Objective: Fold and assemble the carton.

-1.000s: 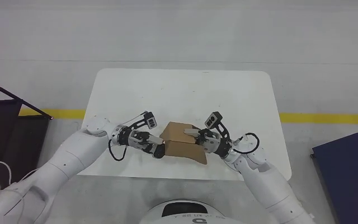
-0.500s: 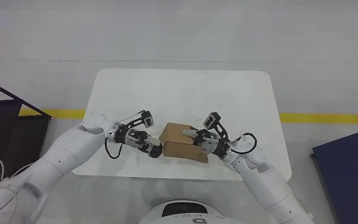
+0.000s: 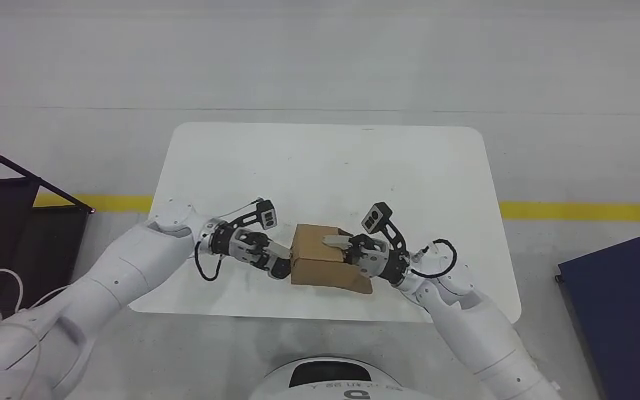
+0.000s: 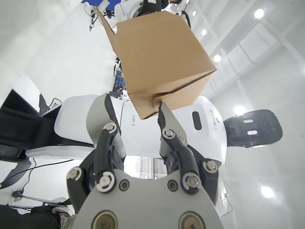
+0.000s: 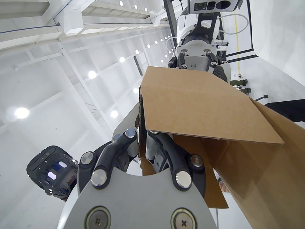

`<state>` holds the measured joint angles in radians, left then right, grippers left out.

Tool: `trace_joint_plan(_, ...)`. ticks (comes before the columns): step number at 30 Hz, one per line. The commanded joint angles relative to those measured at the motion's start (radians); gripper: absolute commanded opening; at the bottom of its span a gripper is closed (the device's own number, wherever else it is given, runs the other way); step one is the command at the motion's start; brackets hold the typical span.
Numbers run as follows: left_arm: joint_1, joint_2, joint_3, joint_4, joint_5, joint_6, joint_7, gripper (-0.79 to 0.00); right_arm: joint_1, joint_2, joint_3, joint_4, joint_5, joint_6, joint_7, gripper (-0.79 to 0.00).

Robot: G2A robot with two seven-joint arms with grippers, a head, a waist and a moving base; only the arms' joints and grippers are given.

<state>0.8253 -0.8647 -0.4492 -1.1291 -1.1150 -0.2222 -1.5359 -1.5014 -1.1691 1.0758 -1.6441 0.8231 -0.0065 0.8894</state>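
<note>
The brown carton [image 3: 325, 257] stands as a squared box near the front edge of the white table [image 3: 420, 170], held between both arms. My left gripper [image 3: 283, 265] is at its left lower corner. In the left wrist view the carton [image 4: 157, 55] has that corner between the spread fingers of the left gripper [image 4: 134, 100]; one fingertip [image 4: 163, 107] touches a small flap, the other stands off. My right gripper [image 3: 350, 250] is at the carton's right side. In the right wrist view the right gripper [image 5: 142, 129] pinches the edge of a carton [image 5: 202, 110] wall, with loose flaps beside it.
The table's back and right parts are bare white surface. A yellow floor line [image 3: 570, 210] runs beneath the table. A dark blue object [image 3: 610, 290] lies on the floor at the right, a dark frame [image 3: 30, 230] at the left.
The carton has gone from a skewed, lopsided shape to a squarer box and shifted slightly right. Both grippers stayed at its two ends, the right one moving a little inward.
</note>
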Motion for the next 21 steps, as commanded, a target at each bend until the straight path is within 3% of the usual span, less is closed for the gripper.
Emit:
trace_joint_plan(1,-0.008,-0.006,0.008,0.002,0.013,0.004,0.000,-0.465,0.000,0.000,-0.002,-0.001,-0.002,0.001,0.001,-0.785)
trace_joint_plan(21,-0.026,-0.024,0.017,-0.016,0.014,0.029,0.000,-0.449,0.008,-0.002,-0.015,0.000,-0.017,0.014,-0.002,-0.785)
